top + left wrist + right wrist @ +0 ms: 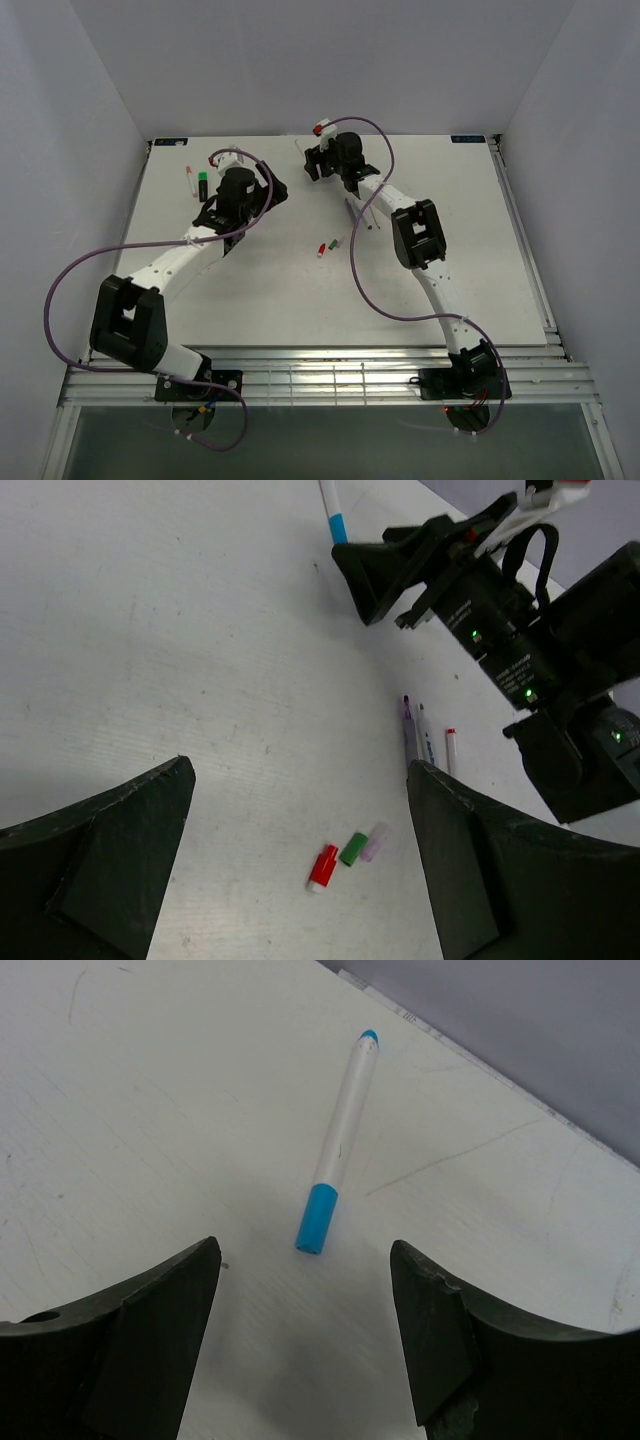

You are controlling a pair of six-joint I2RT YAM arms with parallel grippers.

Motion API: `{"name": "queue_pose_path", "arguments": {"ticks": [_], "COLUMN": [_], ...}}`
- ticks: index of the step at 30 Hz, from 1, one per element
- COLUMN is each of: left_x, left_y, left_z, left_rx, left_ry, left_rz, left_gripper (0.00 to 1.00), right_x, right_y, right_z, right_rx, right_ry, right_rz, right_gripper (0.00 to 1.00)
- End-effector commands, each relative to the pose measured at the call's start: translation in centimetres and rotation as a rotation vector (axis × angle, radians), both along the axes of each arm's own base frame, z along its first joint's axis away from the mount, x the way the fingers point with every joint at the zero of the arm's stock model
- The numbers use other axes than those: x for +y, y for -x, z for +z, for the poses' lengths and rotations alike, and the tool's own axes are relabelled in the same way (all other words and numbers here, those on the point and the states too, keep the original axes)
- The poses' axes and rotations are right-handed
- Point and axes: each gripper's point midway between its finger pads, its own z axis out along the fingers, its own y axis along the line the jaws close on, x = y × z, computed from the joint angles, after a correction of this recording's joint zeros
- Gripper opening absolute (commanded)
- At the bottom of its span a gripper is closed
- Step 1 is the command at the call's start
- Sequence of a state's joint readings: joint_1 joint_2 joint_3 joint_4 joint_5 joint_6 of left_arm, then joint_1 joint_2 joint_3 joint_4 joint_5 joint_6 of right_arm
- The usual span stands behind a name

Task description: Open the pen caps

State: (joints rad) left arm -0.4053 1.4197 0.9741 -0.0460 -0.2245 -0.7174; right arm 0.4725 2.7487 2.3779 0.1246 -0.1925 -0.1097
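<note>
Right wrist view: blue-capped pen (338, 1130) lies flat on the table (120, 1110), toward its far edge, just beyond my right gripper (303, 1260), which is spread and empty. Left gripper (300, 770) is likewise spread and empty. I judge the pen light, stiff, slick and roll-prone: hold it mid-barrel and pull the blue cap (319, 1218).

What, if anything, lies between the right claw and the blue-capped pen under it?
Nothing visible does. In the right wrist view the right claw is open above the blue-capped pen. The pen lies alone on the white table, with its blue cap towards the gap between the fingers and nothing across it.
</note>
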Motion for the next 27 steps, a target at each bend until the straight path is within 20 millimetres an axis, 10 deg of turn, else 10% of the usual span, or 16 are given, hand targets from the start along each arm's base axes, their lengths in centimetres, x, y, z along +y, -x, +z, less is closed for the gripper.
{"name": "queue_pose_path", "arguments": {"ticks": [1,8,13,18,19,27], "left_x": [0.2,-0.7,-3.7,-6.6,-6.8,-7.5], "left_y": [-3.2,-11.6,-16.4,-20.1,-20.4,-23.0], "left_z": [1.4,0.1,-1.3,-2.7,-3.0,-5.1], "left_rx": [-0.022,-0.008,-0.04,-0.161,-0.175,-0.257], "left_ry": [-0.039,-0.157,-0.109,0.011,0.023,0.197], "left_rz": [0.008,-0.1,-0.318,-0.563,-0.588,-0.779], "left_gripper": [0.98,0.98,0.94,0.52,0.47,0.09], "right_x": [0.2,-4.2,-7.3,-11.8,-12.4,-15.6], "right_y": [-0.1,2.9,6.3,9.8,11.1,16.9], "right_z": [5.4,17.7,21.9,21.1,23.2,20.0], "right_rx": [-0.077,-0.17,-0.198,-0.113,-0.148,-0.119], "right_ry": [-0.089,-0.282,-0.313,-0.351,-0.379,-0.33], "right_rz": [-0.021,-0.116,-0.131,-0.203,-0.192,-0.23], "right_gripper": [0.75,0.75,0.75,0.75,0.75,0.76]}}
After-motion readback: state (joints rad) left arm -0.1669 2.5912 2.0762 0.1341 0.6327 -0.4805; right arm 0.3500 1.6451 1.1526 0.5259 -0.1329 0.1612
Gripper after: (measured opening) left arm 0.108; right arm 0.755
